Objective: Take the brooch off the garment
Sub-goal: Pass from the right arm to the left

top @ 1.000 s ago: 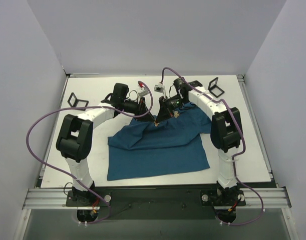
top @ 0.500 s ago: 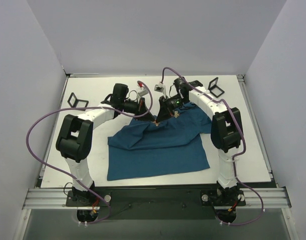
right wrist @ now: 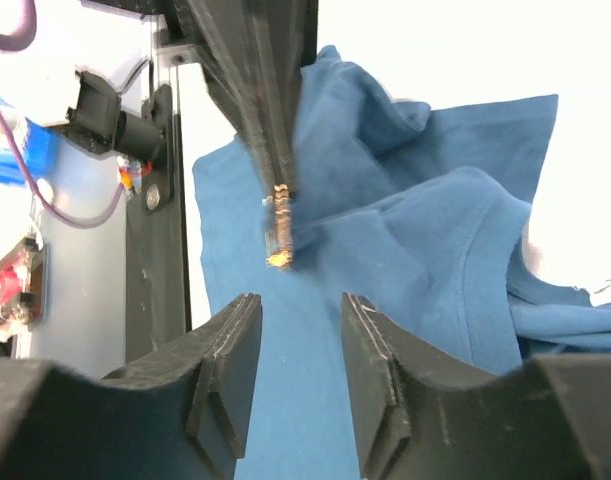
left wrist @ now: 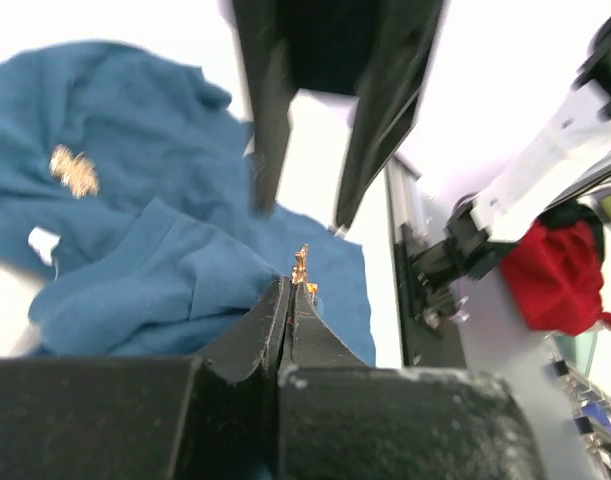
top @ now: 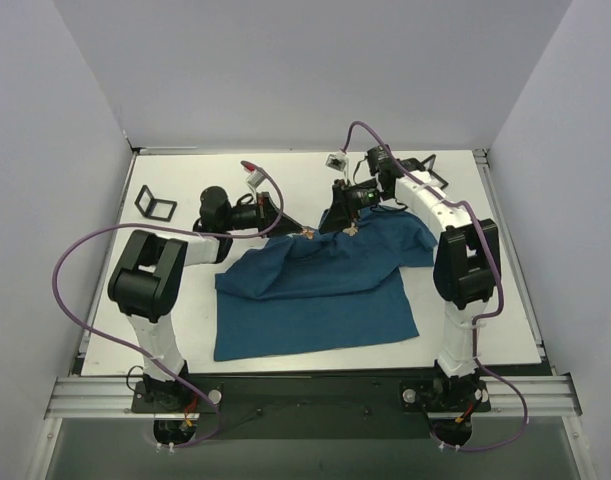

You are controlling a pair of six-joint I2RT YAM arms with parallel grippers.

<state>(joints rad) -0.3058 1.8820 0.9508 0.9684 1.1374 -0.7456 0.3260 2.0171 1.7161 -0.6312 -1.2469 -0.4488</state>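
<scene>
While the wrist views are somewhat blurred, you can see that your left gripper (left wrist: 288,292) is pinched fully closed. The brooch (left wrist: 301,268) is caught at the very tips of its jaws, a thin gold sliver standing up near the middle of the left wrist frame. You cannot tell from these views whether the brooch is clear of the cloth or attached to it. Your right gripper (right wrist: 300,305) has its jaws parted with nothing between them, and it sits just beside the left fingertips. In the right wrist frame the brooch shows just above that gap. Seen from above, both grippers meet at the upper edge of the garment (top: 315,300), which lies rumpled on the white table (top: 495,300) around the middle of the frame. A second gold ornament (left wrist: 73,170) sits on the cloth at the upper left of the left wrist frame.
</scene>
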